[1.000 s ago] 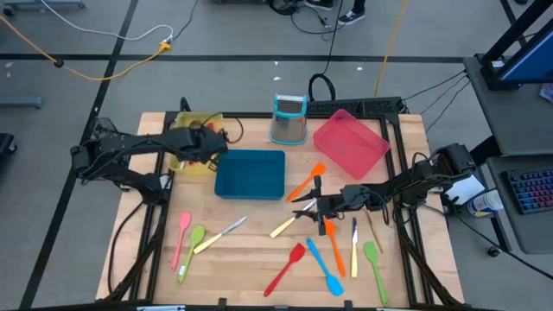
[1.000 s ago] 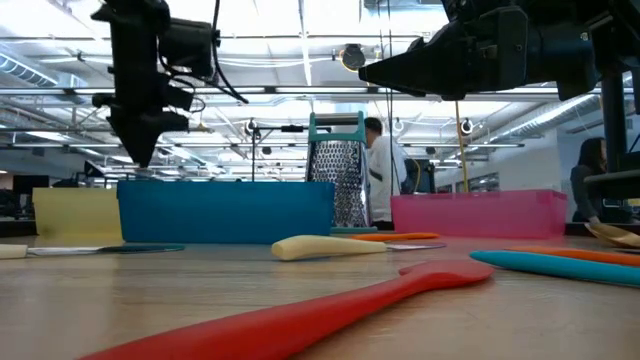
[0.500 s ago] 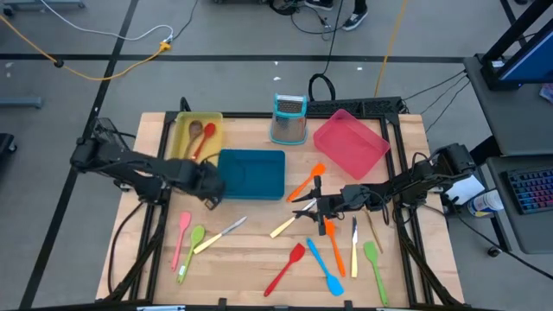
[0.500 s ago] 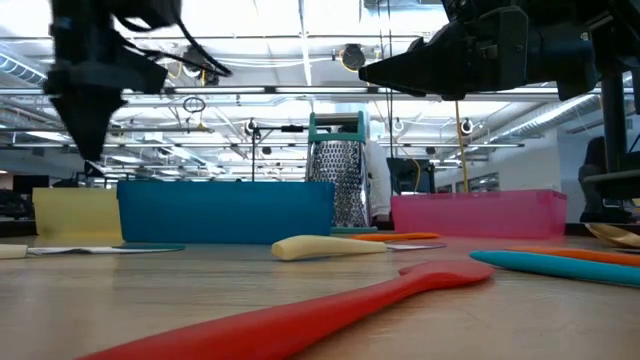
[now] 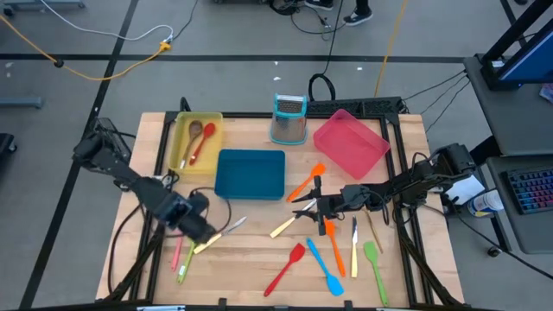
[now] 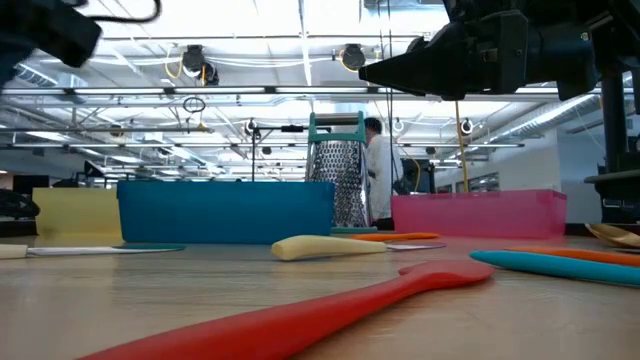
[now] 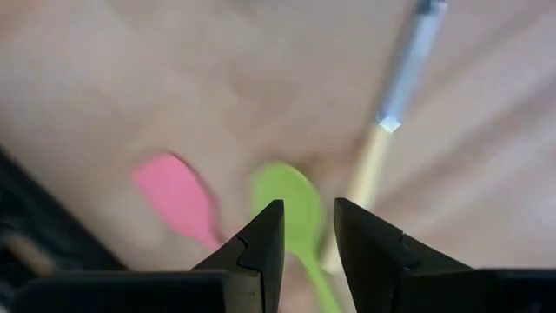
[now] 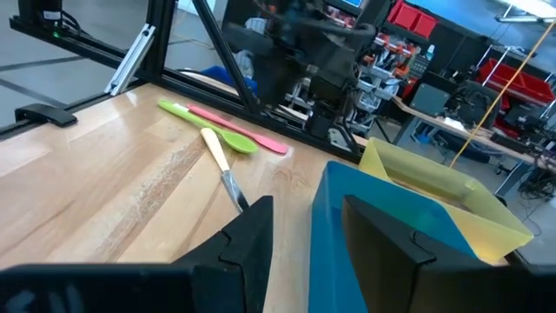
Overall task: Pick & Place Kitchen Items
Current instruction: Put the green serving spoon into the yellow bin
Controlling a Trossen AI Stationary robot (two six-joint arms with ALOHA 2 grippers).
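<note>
The light-green plastic spoon (image 7: 291,204) lies flat on the wooden tabletop (image 5: 251,259) near its left front edge, between a pink silicone spatula (image 7: 178,196) and a cream-handled knife with a steel blade (image 7: 391,104). The left end effector (image 5: 197,226) now hangs right over them, having swung there from above the yellow rectangular tray (image 5: 180,155), where a wooden spoon (image 5: 192,138) and a red spoon (image 5: 205,138) already rest. Its fingers stand a little apart with nothing between them, so one drop-off looks finished and the green spoon is probably the next pick. The right end effector (image 5: 307,207) waits mid-table over the scattered orange spatulas (image 5: 304,183), fingers spread and empty.
</note>
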